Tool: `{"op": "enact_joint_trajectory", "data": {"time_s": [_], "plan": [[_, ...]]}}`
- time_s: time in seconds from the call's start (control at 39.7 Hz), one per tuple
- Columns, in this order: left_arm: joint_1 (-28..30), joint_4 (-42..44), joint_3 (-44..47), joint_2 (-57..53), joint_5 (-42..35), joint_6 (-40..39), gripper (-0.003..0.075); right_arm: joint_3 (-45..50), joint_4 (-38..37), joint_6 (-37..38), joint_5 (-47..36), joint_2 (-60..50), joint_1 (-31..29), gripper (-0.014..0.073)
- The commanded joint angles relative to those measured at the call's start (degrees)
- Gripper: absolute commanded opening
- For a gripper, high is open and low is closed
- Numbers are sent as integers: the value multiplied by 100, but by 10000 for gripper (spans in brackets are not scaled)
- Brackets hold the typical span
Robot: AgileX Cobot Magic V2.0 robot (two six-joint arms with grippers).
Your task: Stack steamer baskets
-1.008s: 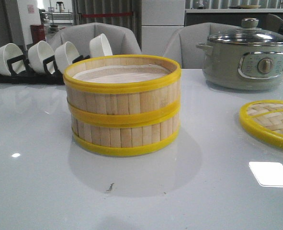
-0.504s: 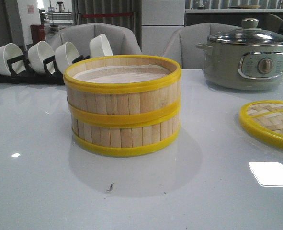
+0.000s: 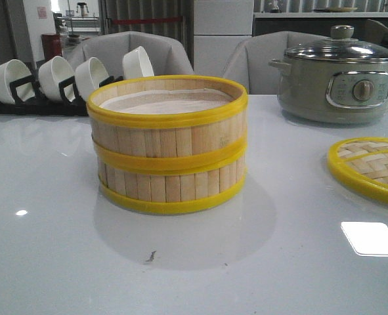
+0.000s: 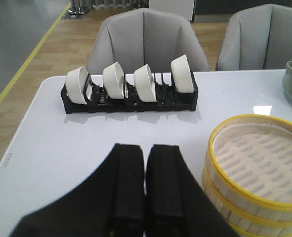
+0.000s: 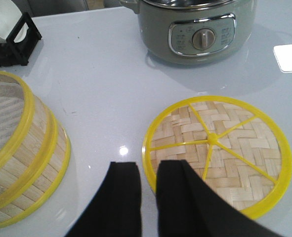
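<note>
Nothing has shifted in the front view over the last second: the two steamer baskets [image 3: 167,144] sit stacked one on the other at the centre of the frame, just as before, and the lid [image 3: 371,167] lies flat at the right edge in the same spot.

The front view shows neither of my arms. It cuts the lid off at the right edge, and the cooker [image 3: 338,79] at the upper right is clipped as well. In the left wrist view the stack runs off the lower right corner, so I see only part of the top rim and the pale liner inside; in the right wrist view it runs off the left side. The bowl rack [image 4: 130,94] across the upper middle of the left wrist view holds four white bowls on edge.

My left gripper [image 4: 145,185] sits at the bottom centre of its view, its two black fingers pressed together with only a thin seam between them, holding nothing, beside the stack and apart from it. My right gripper [image 5: 148,195] sits at the bottom centre of its view with a narrow gap between its fingers, nothing in it, above the table [image 5: 96,74] between the stack and the lid; one finger overlaps the lid's yellow rim in the picture, and I cannot tell whether it touches.
</note>
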Motion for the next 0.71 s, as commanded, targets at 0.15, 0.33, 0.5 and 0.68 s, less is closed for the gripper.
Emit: {"op": "enact_joint_trajectory", "data": {"time_s": [0.15,0.33,0.5,0.68], "plan": [[-181,-24,1013,-1184,-729,-68,85,-212,2,-36,-207,-39,-11,241],[-181,-24,1781,-1926,-934,-202,85,-212,2,-36,-44,-39,-11,241],[-181,-24,2367,-2349,-1063,-218,85,-212,2,-36,70,-39,-11,241],[-181,-24,2750,-2416,-1113,-218,85,-212,2,-36,140,-39,-11,241]]}}
